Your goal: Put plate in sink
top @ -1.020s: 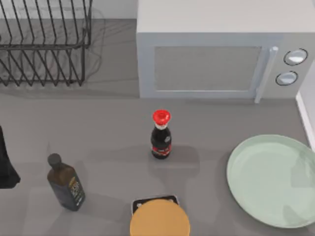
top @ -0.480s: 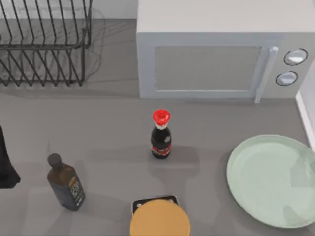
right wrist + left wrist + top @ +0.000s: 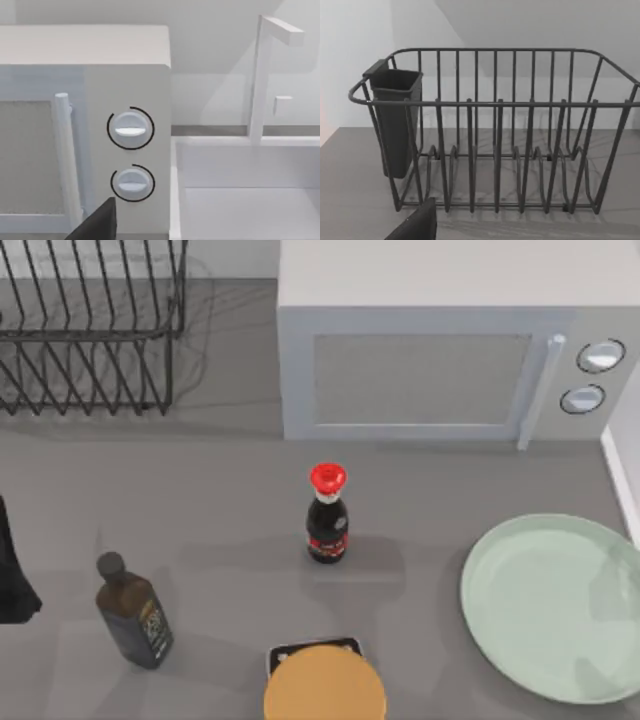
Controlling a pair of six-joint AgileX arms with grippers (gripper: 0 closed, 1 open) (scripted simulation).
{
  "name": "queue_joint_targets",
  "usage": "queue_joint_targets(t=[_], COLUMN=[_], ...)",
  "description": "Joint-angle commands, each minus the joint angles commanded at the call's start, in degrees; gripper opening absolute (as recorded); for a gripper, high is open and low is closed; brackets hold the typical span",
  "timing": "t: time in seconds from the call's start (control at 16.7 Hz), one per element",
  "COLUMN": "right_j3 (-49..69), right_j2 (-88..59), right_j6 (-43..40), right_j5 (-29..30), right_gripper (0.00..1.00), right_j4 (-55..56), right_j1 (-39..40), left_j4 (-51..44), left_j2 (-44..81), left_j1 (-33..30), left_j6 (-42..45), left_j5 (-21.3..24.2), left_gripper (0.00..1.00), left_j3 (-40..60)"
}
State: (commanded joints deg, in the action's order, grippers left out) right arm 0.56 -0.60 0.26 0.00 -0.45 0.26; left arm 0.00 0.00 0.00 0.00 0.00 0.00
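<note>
Our left arm (image 3: 12,570) presents as a matte black, angular body beside the dark bottle (image 3: 133,613). Our wrist views each show a black wedge-shaped part.

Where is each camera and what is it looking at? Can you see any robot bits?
Top view: above the table, looking down on the plate and bottles; left arm dark at the left edge.
Left wrist view: faces the dish rack; dark end effector tip at the edge.
Right wrist view: faces the microwave and sink.
Shared: microwave, rack.
</note>
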Motion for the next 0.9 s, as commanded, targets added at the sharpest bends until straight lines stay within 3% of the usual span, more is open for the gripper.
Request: queue_joint_targets(t=[0.36,0.9], right_j3=[13.39,48.79], right_j2=[-16.18,-65.49], right_j6=[6.35,23.15], right_j5=[0.01,0.02], right_gripper=[1.00,1.00], right_j4=[-10.79,-39.36], right_j1=[6.20,22.64], left_j4=[0.00,0.00], left_j2=[0.00,0.00], left_j1=[0.00,0.00], left_j6=[0.00,0.00], left_j5=[0.00,0.00], left_gripper=[1.00,1.00], left_j3=[0.00,0.00])
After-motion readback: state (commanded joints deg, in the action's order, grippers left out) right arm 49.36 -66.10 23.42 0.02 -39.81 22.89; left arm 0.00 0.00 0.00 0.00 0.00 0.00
